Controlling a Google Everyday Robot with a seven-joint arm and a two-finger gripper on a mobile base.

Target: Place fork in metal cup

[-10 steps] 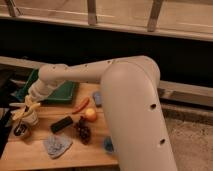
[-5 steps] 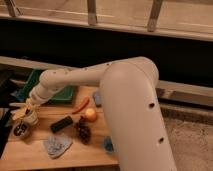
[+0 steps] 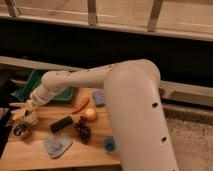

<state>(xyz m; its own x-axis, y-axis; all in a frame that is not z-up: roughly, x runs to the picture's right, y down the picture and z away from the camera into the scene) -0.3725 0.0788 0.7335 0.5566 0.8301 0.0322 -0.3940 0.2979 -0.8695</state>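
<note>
Camera view: tool (image 3: 23, 111) hung at the tabletop's (image 3: 90, 152) left edge, directly above the metal cup (image 3: 22, 130), beside a white cup (image 3: 32, 118). Finger spread: cannot tell. Fork hidden, not made out. Black bar (image 3: 61, 124) lay nearby.

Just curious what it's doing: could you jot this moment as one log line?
pincer: left table edge, above metal cup | fork: at pincer | state: not yet in cup
</note>
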